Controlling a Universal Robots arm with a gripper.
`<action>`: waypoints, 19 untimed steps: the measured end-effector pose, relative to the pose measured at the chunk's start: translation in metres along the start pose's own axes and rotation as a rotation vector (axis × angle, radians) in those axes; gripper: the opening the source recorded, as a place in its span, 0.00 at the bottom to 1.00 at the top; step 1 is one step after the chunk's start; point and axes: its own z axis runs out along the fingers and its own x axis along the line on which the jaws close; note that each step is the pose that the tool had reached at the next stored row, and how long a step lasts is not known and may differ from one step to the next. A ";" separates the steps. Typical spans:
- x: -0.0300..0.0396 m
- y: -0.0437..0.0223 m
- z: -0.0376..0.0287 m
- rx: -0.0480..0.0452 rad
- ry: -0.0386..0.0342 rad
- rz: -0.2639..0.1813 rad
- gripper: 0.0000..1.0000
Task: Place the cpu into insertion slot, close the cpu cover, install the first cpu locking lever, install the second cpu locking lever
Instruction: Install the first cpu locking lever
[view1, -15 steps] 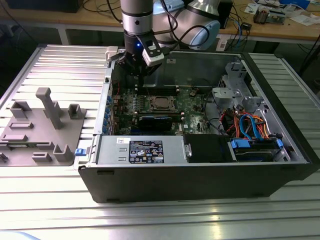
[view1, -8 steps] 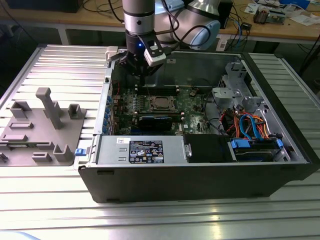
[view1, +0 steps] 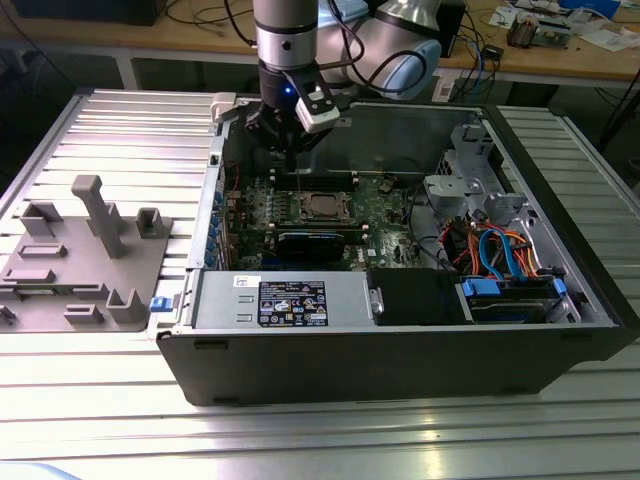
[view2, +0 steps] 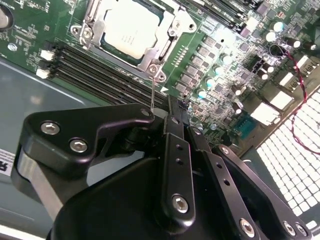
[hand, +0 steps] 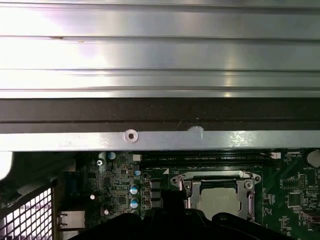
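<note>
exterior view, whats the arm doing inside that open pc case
A robot arm's gripper hangs low inside the open computer case, over the green motherboard near the case's back wall. The cpu is already seated on the board, with the cpu cover lying closed around it. In the second wrist view a thin locking lever runs from the cover's corner to the gripper's tip; whether it is gripped cannot be told.

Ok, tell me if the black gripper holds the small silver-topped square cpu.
No: in the second wrist view the cpu lies in the silver-rimmed socket, apart from the gripper.
</note>
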 end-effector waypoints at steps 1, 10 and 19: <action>-0.0024 0.0000 0.0001 0.0000 -0.0001 0.000 0.11; -0.0095 0.0001 0.0006 0.0001 -0.0001 0.000 0.11; -0.0095 0.0001 0.0006 0.0003 -0.0001 0.000 0.11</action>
